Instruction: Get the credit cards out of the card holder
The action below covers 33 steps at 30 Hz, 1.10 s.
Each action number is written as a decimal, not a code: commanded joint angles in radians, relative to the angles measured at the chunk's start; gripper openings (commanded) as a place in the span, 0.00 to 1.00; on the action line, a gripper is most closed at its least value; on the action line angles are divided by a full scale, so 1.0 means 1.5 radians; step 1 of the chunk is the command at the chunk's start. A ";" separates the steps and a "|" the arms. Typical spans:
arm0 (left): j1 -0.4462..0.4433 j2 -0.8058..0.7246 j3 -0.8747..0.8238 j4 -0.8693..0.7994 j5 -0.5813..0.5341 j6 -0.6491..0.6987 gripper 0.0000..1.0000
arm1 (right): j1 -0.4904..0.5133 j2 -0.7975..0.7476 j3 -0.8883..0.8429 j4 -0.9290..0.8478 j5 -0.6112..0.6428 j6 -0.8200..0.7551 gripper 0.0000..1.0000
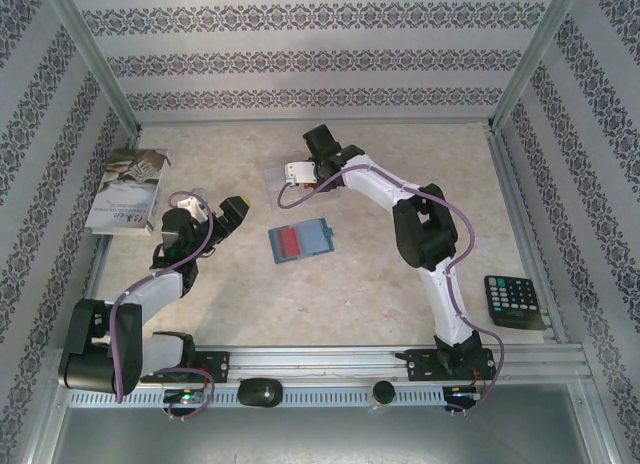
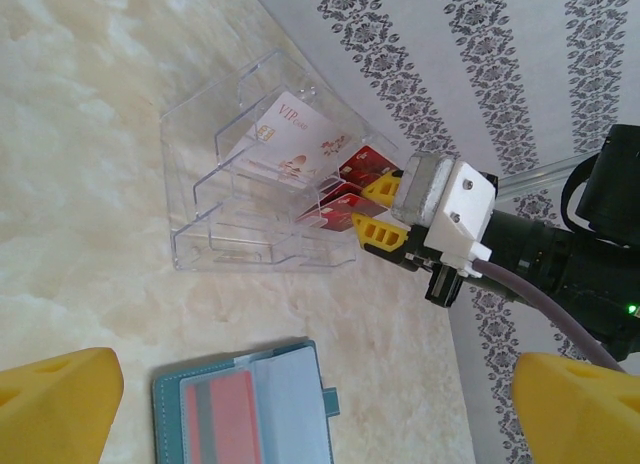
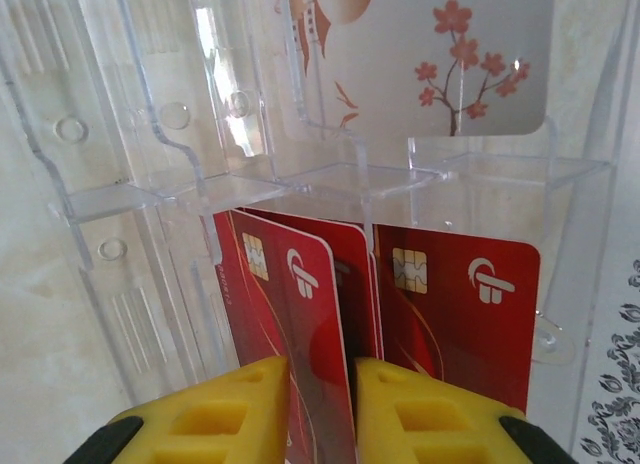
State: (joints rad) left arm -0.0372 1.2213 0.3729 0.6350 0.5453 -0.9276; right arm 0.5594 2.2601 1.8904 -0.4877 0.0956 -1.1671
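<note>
The teal card holder [image 1: 300,242] [image 2: 245,414] lies open and flat at mid-table, a red credit card [image 1: 287,243] [image 2: 225,419] still tucked under its clear sleeve. My left gripper [image 1: 215,209] [image 2: 315,364] hovers wide open just left of it, holding nothing. My right gripper [image 1: 312,179] [image 2: 378,211] [image 3: 320,404] reaches into the clear tray [image 1: 290,174] [image 2: 215,214]. Its jaws are slightly parted around a red card [image 3: 290,314] standing in a slot, with a dark gap at the right finger. Another red card [image 3: 460,304] and a white VIP card [image 3: 440,54] [image 2: 290,144] stand beside and behind.
A white booklet [image 1: 128,189] lies at the far left by the wall. A black calculator [image 1: 514,301] sits at the right edge. Patterned walls and metal posts enclose the table; the arm rail [image 1: 320,364] runs along the near edge.
</note>
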 commanded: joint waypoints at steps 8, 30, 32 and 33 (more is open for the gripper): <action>0.007 -0.051 -0.001 -0.009 -0.010 0.000 1.00 | 0.015 -0.099 -0.057 0.136 0.017 0.073 0.28; 0.006 -0.160 -0.050 -0.081 -0.093 -0.010 1.00 | 0.132 -0.221 -0.284 0.013 -0.228 0.792 0.36; 0.006 -0.178 -0.067 -0.090 -0.109 -0.012 1.00 | 0.172 -0.208 -0.292 0.007 -0.194 0.783 0.36; 0.006 -0.185 -0.074 -0.092 -0.114 -0.012 1.00 | 0.186 -0.196 -0.285 -0.004 -0.171 0.782 0.36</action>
State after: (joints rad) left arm -0.0372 0.9722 0.2935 0.5720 0.4194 -0.9760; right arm 0.7769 1.9404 1.4628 -0.4408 -0.2096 -0.0292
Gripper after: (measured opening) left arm 0.996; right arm 0.362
